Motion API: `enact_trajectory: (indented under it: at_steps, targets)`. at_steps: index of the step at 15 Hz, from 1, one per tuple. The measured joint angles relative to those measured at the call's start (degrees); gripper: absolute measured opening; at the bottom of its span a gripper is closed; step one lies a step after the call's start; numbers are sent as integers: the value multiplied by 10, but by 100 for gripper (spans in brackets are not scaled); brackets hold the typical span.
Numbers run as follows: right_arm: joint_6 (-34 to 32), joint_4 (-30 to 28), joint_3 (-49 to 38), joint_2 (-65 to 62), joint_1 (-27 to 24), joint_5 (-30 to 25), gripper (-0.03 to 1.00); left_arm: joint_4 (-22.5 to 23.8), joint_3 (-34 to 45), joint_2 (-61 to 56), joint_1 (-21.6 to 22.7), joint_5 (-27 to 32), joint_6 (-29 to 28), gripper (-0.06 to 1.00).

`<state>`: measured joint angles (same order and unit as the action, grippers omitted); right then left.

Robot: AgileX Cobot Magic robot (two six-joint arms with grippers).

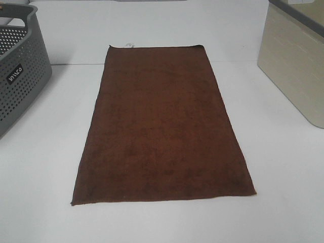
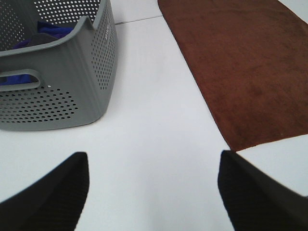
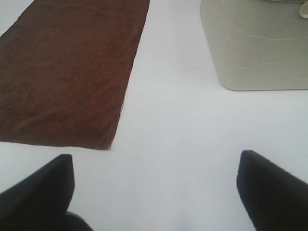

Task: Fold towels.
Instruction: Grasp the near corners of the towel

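Note:
A dark brown towel [image 1: 162, 126] lies flat and unfolded in the middle of the white table, long side running away from the camera, with a small white tag [image 1: 129, 45] at its far short edge. Neither arm shows in the exterior high view. In the left wrist view the left gripper [image 2: 154, 192] hangs open over bare table, the towel's [image 2: 245, 67] near corner just ahead of one fingertip [image 2: 255, 192]. The right gripper [image 3: 154, 192] is open too, over bare table beside the towel's [image 3: 67, 72] other near corner. Nothing is between either pair of fingers.
A grey perforated basket [image 1: 17, 76] stands at the table's left, with blue cloth [image 2: 53, 31] inside it. A beige bin [image 1: 298, 66] stands at the right. A seam in the table [image 1: 268, 62] runs across under the towel near its far end.

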<state>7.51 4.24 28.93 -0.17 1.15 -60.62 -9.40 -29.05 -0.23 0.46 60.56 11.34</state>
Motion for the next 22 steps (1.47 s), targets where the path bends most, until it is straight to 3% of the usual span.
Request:
enact_trajectory:
  at_steps: [22]
  targets:
    - [0, 0, 0, 0, 0, 0, 86, 0, 0, 0, 0, 0, 0, 71]
